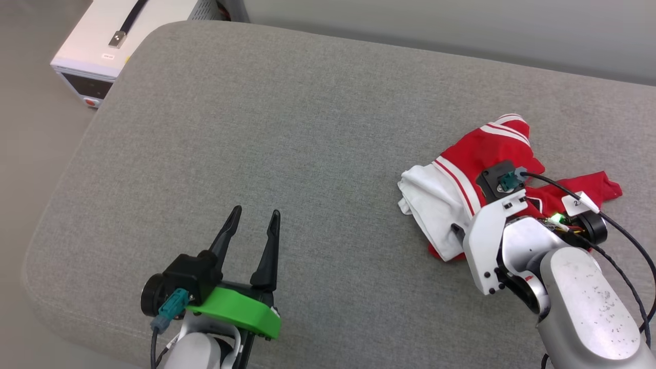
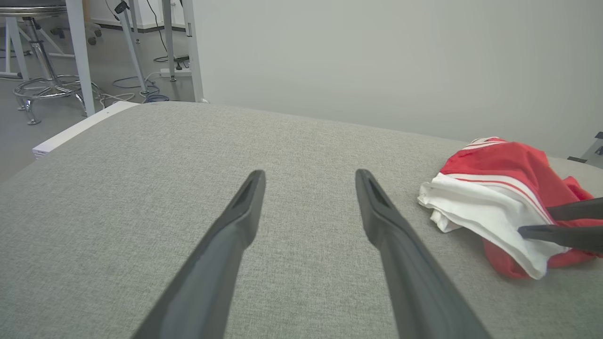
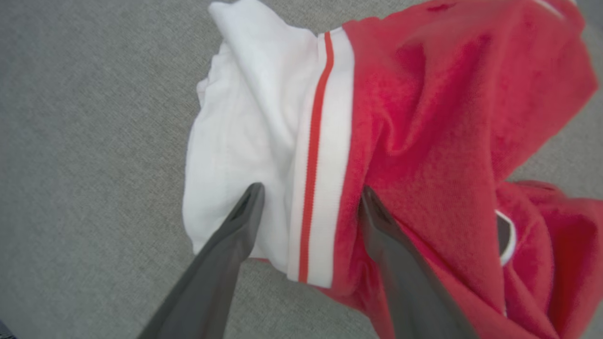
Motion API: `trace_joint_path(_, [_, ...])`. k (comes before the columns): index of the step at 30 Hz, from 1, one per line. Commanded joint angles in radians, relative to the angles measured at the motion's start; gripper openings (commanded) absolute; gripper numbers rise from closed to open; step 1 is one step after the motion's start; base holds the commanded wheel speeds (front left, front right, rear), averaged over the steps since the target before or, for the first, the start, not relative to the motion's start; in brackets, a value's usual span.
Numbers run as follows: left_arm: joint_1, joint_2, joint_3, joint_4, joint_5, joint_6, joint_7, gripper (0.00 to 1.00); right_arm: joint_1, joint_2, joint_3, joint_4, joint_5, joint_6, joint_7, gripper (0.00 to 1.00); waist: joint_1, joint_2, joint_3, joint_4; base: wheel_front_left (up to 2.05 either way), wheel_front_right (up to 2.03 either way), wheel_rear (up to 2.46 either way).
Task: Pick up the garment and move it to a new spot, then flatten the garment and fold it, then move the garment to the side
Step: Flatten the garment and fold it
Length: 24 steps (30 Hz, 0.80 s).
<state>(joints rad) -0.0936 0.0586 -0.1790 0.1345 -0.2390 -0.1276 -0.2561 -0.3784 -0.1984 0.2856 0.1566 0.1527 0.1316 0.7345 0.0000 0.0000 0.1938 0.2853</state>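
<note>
The garment point(image 1: 476, 154) lies crumpled on the right part of the grey cushion point(image 1: 256, 128), a red heap with a white sleeve and striped trim toward the left. My right gripper point(image 3: 311, 190) points down at it, open, one finger over the white sleeve and the other over the red cloth point(image 3: 424, 117), with the trim between them. A bit of black print edged in white shows at the right of the right wrist view. From the left wrist view the garment point(image 2: 494, 188) sits at the right with the right gripper point(image 2: 534, 221) at its near edge. My left gripper point(image 1: 255, 211) point(image 2: 308, 174) hangs open over bare cushion.
A white box-shaped device point(image 1: 102, 46) stands on the floor past the cushion's far left corner. A pale wall runs behind the cushion. A stool base and metal table legs point(image 2: 47, 84) stand beyond the left edge. Bare cushion stretches between the two grippers.
</note>
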Motion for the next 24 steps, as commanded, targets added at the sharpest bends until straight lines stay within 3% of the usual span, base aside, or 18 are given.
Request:
trace_joint_path(1, [-0.024, -0.007, 0.001, 0.003, -0.009, -0.003, -0.006, 1.0, -0.015, -0.002, 0.0, 0.01, -0.004, -0.001, -0.009, 1.0, 0.0, 0.0, 0.006, 0.004, 0.0, 0.0, 0.0])
trace_joint_path(2, [-0.025, -0.008, -0.001, 0.004, -0.009, -0.003, -0.006, 1.0, -0.017, -0.003, 0.002, 0.015, -0.004, -0.001, -0.016, 0.55, 0.0, 0.0, 0.006, 0.003, 0.0, 0.0, 0.0])
trace_joint_path(3, [-0.026, -0.008, -0.002, 0.006, -0.01, -0.003, -0.006, 1.0, -0.02, -0.004, 0.003, 0.017, -0.002, -0.001, -0.026, 0.0, 0.0, 0.0, 0.005, 0.002, 0.0, 0.0, 0.0])
trace_joint_path(15, [-0.007, -0.008, 0.008, 0.028, -0.008, -0.003, -0.006, 1.0, -0.068, 0.045, 0.035, -0.049, 0.121, -0.001, -0.14, 0.0, 0.0, 0.0, -0.077, -0.031, 0.0, 0.0, 0.0])
trace_joint_path(24, [0.027, -0.003, 0.05, 0.018, 0.004, -0.003, -0.006, 1.0, -0.13, 0.131, 0.032, -0.161, 0.405, -0.001, -0.228, 0.0, 0.0, 0.0, -0.137, -0.068, 0.0, 0.0, 0.0])
